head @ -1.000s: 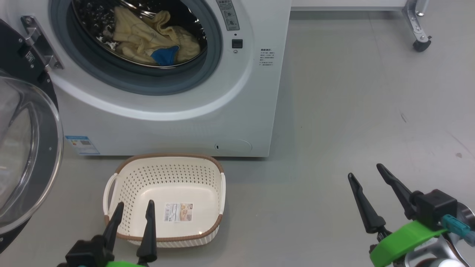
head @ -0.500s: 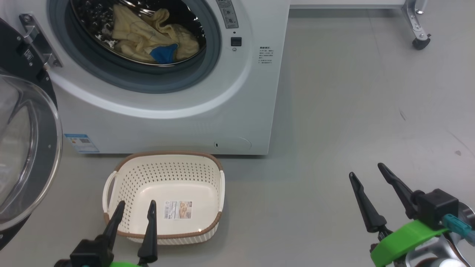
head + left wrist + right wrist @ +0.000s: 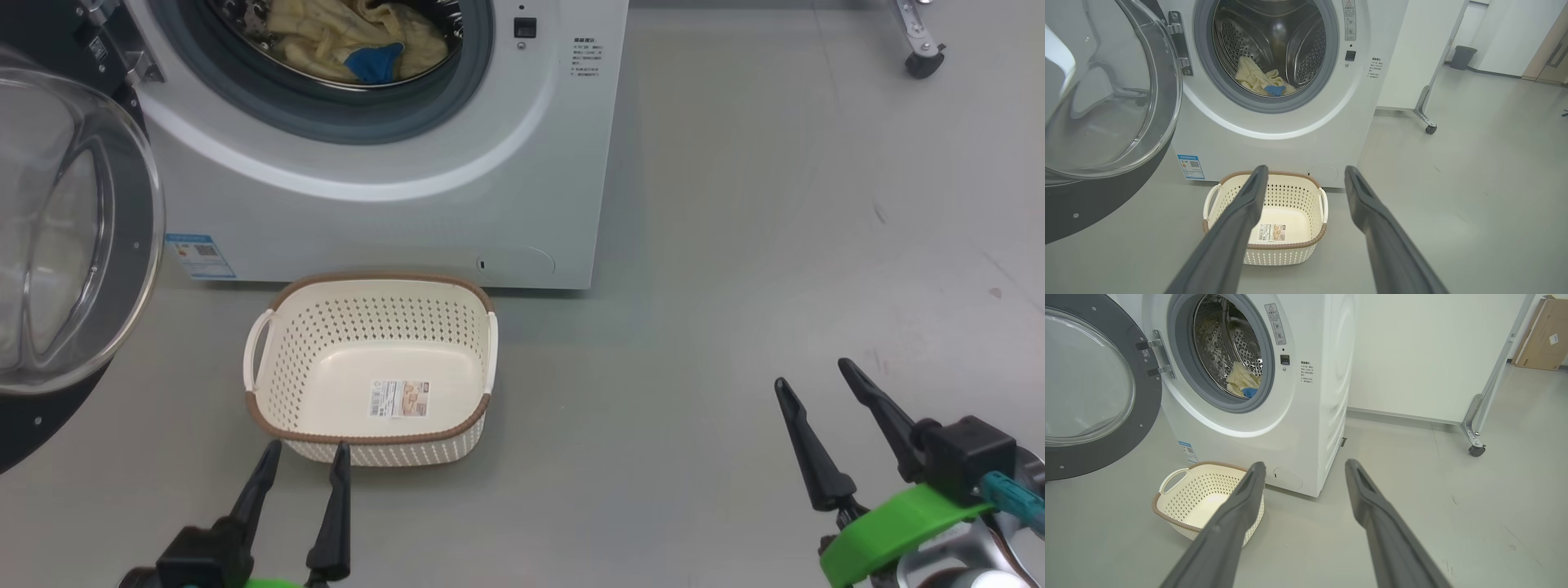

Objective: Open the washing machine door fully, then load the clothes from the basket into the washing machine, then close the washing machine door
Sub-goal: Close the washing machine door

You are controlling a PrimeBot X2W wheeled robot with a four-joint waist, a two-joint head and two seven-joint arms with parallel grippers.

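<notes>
The white washing machine [image 3: 392, 220] stands with its round door [image 3: 73, 237] swung wide open to the left. The cream-yellow clothes [image 3: 351, 33] with a blue patch lie inside the steel drum [image 3: 1274, 45]. On the floor before the machine sits the cream basket [image 3: 371, 371], with just a label sticker on its bottom. My left gripper [image 3: 306, 453] hovers open just in front of the basket's near rim, holding nothing. My right gripper [image 3: 812, 376] stands open over bare floor well to the right. In the left wrist view the clothes [image 3: 1261, 81] rest low in the drum.
A white panel on a metal leg with a caster wheel [image 3: 1476, 450] stands right of the machine. A dark bin [image 3: 1461, 57] and a cardboard box [image 3: 1541, 335] sit farther back. Grey floor [image 3: 735, 245] stretches right of the machine.
The head camera has pulled back and tilted, so machine and basket sit higher in the picture. Both grippers hold the same open pose.
</notes>
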